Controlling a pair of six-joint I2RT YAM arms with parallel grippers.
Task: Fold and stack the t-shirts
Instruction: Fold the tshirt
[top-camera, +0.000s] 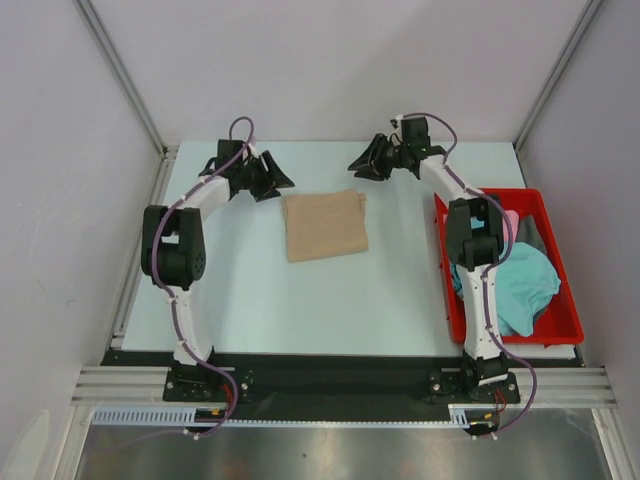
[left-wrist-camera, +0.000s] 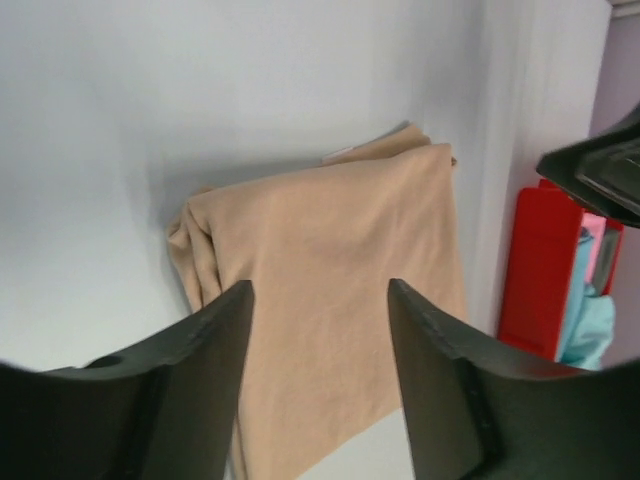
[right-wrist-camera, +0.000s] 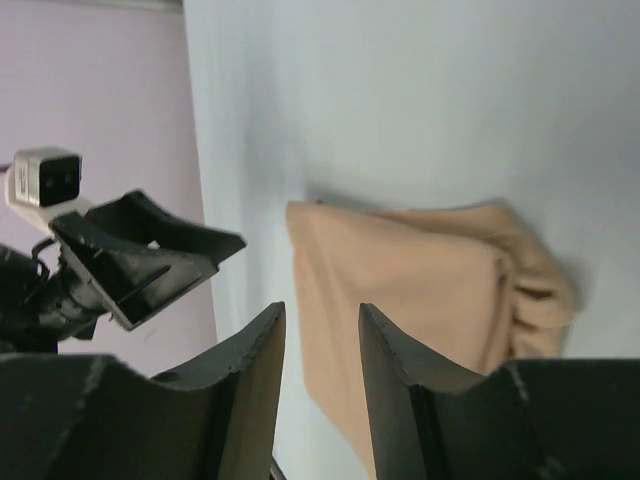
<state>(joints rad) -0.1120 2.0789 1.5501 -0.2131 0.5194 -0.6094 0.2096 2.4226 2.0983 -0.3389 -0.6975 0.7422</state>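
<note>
**Folded Shirt Centred, Jaws Empty**

Top view: folded tan cloth t-shirt (top-camera: 325, 226) lies mid-worktop (top-camera: 300, 300), between the arms. Crumpled teal cloth t-shirt (top-camera: 525, 285) sits in red plastic bin (top-camera: 563, 275).
Left wrist: left jaws spread, empty.
Right wrist: right jaws parted, empty.

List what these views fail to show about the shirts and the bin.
- Pink t-shirt: top external, only a sliver shows past the right arm.
- Teal t-shirt: top external, left side behind that arm; anything under it in the red bin is hidden.
- Tan t-shirt: left wrist, near end behind the left end effector; right wrist, near end behind the right end effector.
</note>
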